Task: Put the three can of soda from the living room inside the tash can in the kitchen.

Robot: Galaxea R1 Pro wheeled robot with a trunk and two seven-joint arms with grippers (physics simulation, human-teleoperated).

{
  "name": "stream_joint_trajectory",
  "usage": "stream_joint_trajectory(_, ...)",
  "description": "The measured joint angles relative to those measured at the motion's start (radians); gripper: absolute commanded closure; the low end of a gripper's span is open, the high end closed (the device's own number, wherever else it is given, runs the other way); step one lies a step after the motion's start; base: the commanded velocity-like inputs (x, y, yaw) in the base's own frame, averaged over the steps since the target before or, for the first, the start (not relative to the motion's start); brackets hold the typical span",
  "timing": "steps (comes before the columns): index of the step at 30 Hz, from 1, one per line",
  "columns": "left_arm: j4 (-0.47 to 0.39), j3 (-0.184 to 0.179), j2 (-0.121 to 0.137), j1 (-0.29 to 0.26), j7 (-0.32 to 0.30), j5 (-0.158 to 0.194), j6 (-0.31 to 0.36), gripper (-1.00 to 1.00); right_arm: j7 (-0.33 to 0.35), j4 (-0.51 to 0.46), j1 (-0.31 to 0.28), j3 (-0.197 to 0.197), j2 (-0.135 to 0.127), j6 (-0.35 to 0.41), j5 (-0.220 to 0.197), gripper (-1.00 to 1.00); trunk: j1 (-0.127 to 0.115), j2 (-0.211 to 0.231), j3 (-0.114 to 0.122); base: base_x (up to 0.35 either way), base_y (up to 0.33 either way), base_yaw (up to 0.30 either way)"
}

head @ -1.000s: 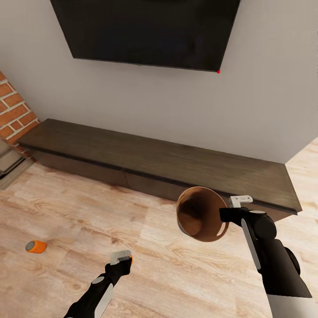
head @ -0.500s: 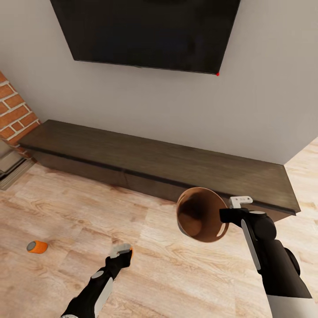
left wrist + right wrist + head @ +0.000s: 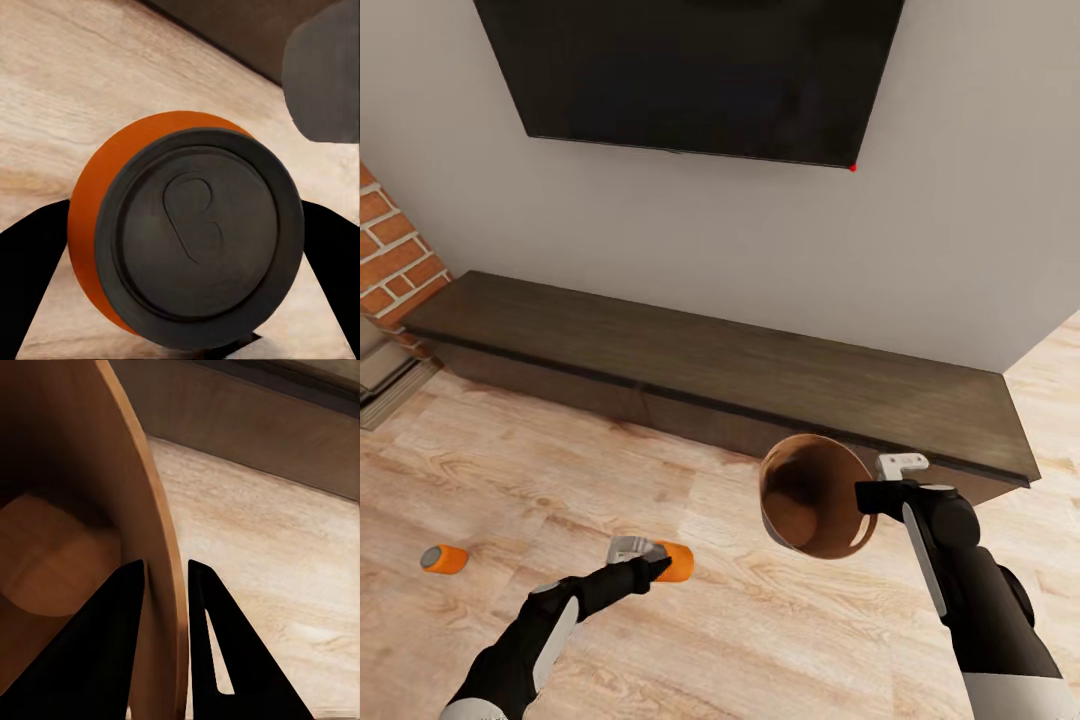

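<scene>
1. The left gripper [image 3: 650,562] is clamping its fingers on an orange soda can [image 3: 674,561], lifting it above the wood floor [image 3: 760,620].
2. The right gripper [image 3: 868,490] is pinching the trash can [image 3: 810,495] by its rim, mouth tipped toward the camera.
3. A second soda can [image 3: 443,559] is lying on the floor to the left.
4. Beyond, a dark cabinet [image 3: 710,370] is sitting beneath the TV [image 3: 690,70].

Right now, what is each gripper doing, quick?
Left gripper: shut on a soda can, lifted off the floor.
Right gripper: shut on the rim of the trash can, held tilted in the air.
</scene>
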Motion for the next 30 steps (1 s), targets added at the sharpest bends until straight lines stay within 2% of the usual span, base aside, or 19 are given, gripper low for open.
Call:
stream_joint_trajectory(2, -0.030, 0.001, 0.026, 0.000, -0.122, 0.001, 0.080, 1.00, 0.000, 0.028, 0.002, 0.001, 0.001, -0.001, -0.001, 1.00, 0.000, 0.000, 0.000, 0.000, 0.000, 0.000)
stream_joint_trajectory(6, -0.061, 0.002, 0.040, 0.000, -0.231, 0.002, 0.134, 1.00, -0.001, 0.042, 0.002, 0.001, 0.002, -0.002, 0.003, 1.00, 0.000, 0.000, 0.000, 0.000, 0.000, 0.000)
stream_joint_trajectory(8, -0.082, 0.002, 0.043, 0.000, -0.266, 0.003, 0.148, 1.00, -0.001, 0.053, 0.003, 0.001, 0.002, -0.002, 0.001, 1.00, 0.000, 0.000, 0.000, 0.000, 0.000, 0.000)
stream_joint_trajectory(11, -0.106, 0.002, 0.046, 0.000, -0.291, 0.002, 0.179, 1.00, -0.001, 0.062, 0.003, 0.001, 0.003, -0.002, 0.002, 1.00, 0.000, 0.000, 0.000, 0.000, 0.000, 0.000)
stream_joint_trajectory(12, -0.120, 0.002, 0.046, 0.000, -0.311, 0.003, 0.209, 1.00, -0.002, 0.077, 0.003, 0.002, 0.004, -0.003, 0.003, 1.00, 0.000, 0.000, 0.000, 0.000, 0.000, 0.000)
stream_joint_trajectory(14, -0.135, 0.001, 0.047, 0.000, -0.346, 0.004, 0.227, 1.00, -0.002, 0.105, 0.004, 0.008, 0.004, -0.005, 0.006, 1.00, 0.000, 0.000, 0.000, 0.000, 0.000, 0.000)
stream_joint_trajectory(16, -0.144, 0.001, 0.047, 0.000, -0.372, 0.002, 0.234, 1.00, -0.002, 0.122, 0.004, 0.023, 0.004, -0.005, 0.008, 1.00, 0.000, 0.000, 0.000, 0.000, 0.000, 0.000)
stream_joint_trajectory(17, -0.151, 0.001, 0.047, 0.000, -0.392, 0.003, 0.239, 1.00, -0.004, 0.133, 0.004, 0.045, 0.004, -0.006, 0.014, 1.00, 0.000, 0.000, 0.000, 0.000, 0.000, 0.000)
stream_joint_trajectory(21, -0.160, 0.001, 0.047, 0.000, -0.421, 0.002, 0.244, 1.00, -0.004, 0.154, 0.004, 0.096, 0.004, -0.007, -0.006, 1.00, 0.000, 0.000, 0.000, 0.000, 0.000, 0.000)
stream_joint_trajectory(25, -0.163, 0.001, 0.047, 0.000, -0.430, 0.002, 0.245, 1.00, -0.007, 0.164, 0.004, 0.112, 0.010, -0.008, 0.012, 1.00, 0.000, 0.000, 0.000, 0.000, 0.000, 0.000)
stream_joint_trajectory(28, -0.164, 0.001, 0.047, 0.000, -0.440, 0.002, 0.246, 1.00, -0.008, 0.186, 0.004, 0.120, 0.017, -0.008, 0.002, 1.00, 0.000, 0.000, 0.000, 0.000, 0.000, 0.000)
stream_joint_trajectory(29, -0.164, 0.001, 0.047, 0.000, -0.488, 0.003, 0.248, 1.00, -0.009, 0.209, 0.003, 0.125, 0.021, -0.013, 0.000, 1.00, 0.000, 0.000, 0.000, 0.000, 0.000, 0.000)
stream_joint_trajectory(30, -0.165, 0.001, 0.047, 0.000, -0.500, 0.001, 0.248, 1.00, -0.009, 0.226, 0.003, 0.126, 0.021, -0.011, -0.004, 1.00, 0.000, 0.000, 0.000, 0.000, 0.000, 0.000)
